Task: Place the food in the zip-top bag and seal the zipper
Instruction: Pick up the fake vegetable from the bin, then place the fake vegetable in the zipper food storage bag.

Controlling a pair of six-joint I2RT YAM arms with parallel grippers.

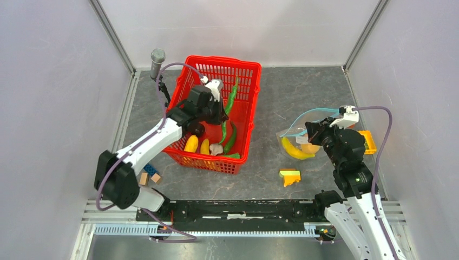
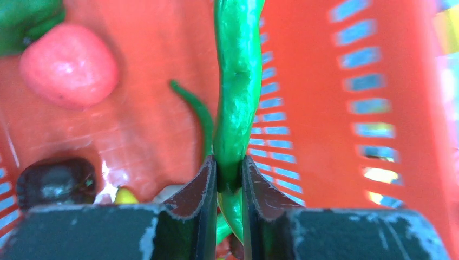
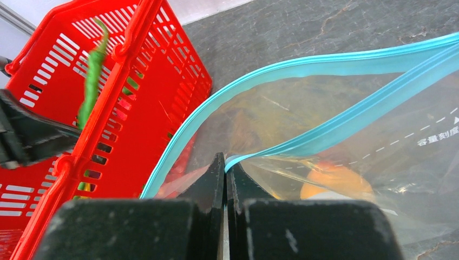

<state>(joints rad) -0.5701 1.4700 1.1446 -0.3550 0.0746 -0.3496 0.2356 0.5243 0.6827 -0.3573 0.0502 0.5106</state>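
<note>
Left hand [image 2: 228,179] clamps a pepper [image 2: 238,92] inside the basket [image 1: 246,70], its wall close alongside. Right hand [image 3: 225,168] pinches the bag [image 3: 379,146] at its zipper [image 3: 335,62], with blocks [image 1: 290,176] and crate [image 1: 368,142] nearby.

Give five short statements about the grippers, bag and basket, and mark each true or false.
1. The left gripper is shut on a pepper. True.
2. A banana lies in the bag. True.
3. The right gripper is open. False: it is shut on the bag's mouth edge.
4. The bag is sealed. False: the zipper strips stand apart.
5. The basket is blue. False: it is red.
</note>
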